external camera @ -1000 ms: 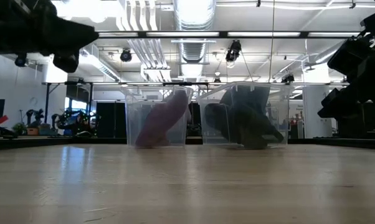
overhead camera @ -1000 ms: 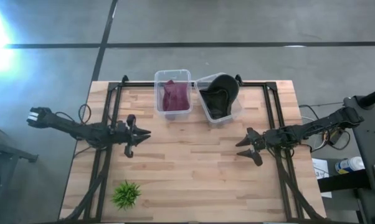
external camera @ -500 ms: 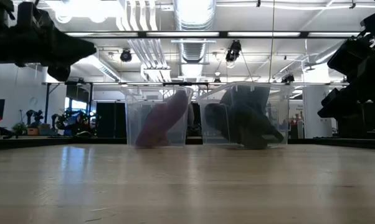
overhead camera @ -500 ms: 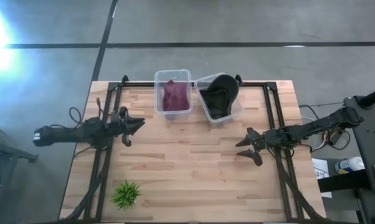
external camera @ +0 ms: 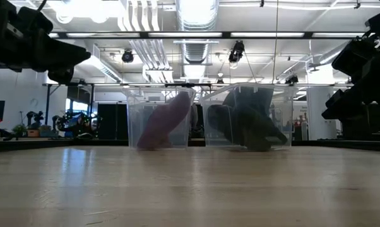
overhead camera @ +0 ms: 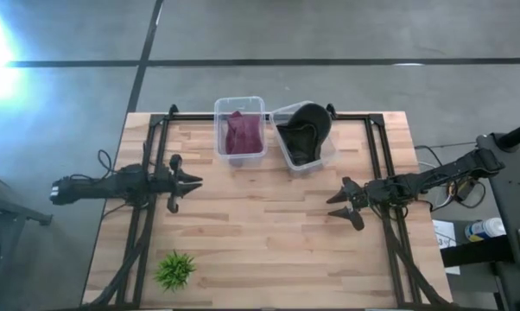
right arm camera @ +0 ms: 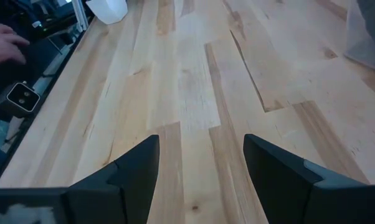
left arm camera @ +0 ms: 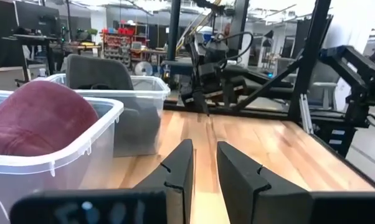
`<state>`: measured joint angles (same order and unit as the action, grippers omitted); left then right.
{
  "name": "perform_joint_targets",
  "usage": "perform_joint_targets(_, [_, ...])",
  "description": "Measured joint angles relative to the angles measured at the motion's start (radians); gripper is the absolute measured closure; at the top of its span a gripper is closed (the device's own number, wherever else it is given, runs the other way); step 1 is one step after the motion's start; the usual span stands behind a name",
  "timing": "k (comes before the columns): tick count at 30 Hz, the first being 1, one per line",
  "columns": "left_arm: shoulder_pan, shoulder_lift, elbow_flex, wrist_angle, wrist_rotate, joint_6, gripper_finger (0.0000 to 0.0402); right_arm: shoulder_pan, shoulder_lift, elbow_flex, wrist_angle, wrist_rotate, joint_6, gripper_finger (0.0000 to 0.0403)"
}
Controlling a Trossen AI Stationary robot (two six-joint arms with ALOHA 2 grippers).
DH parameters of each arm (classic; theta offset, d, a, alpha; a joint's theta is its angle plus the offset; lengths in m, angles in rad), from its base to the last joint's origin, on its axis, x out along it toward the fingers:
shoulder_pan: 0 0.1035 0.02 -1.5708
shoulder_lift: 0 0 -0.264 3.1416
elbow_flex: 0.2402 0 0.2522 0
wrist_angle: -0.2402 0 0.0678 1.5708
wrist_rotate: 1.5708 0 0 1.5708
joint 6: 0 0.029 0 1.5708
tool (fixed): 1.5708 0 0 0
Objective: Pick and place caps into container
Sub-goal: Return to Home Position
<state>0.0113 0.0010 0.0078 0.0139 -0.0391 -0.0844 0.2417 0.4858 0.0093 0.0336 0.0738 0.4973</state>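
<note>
The maroon cap (overhead camera: 241, 136) (left arm camera: 41, 121) lies inside the left clear tub (overhead camera: 218, 130), leaning on its wall in the low view (external camera: 165, 120). Dark olive-grey cap fabric (overhead camera: 307, 130) (external camera: 247, 123) fills the right clear tub (overhead camera: 330, 156), and one domed crown rises over its far rim. My left gripper (overhead camera: 198, 181) (left arm camera: 204, 144) hovers over the table's left part, near side of the maroon tub, with its fingers a narrow gap apart. My right gripper (overhead camera: 331, 206) (right arm camera: 201, 140) hangs partly open over bare wood on the right. Neither holds anything.
A small green spiky plant (overhead camera: 175, 269) stands near the table's near-left corner. Black frame rails (overhead camera: 156, 147) run along the left, right and far sides. Bare wood lies between the two grippers. A person's hand (right arm camera: 4, 43) shows beyond the table edge.
My left arm has swung about. Its gripper went toward the far edge, then came back toward the near edge, ending slightly farther left than a second ago. The caps and tubs have stayed put.
</note>
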Motion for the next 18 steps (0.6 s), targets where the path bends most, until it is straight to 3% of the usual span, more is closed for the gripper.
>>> perform_joint_targets(18, [0.000,0.003,-0.001,0.012,-0.005,-0.002,0.0335,0.000,0.000,0.000,0.000,0.000,0.000,0.0174])
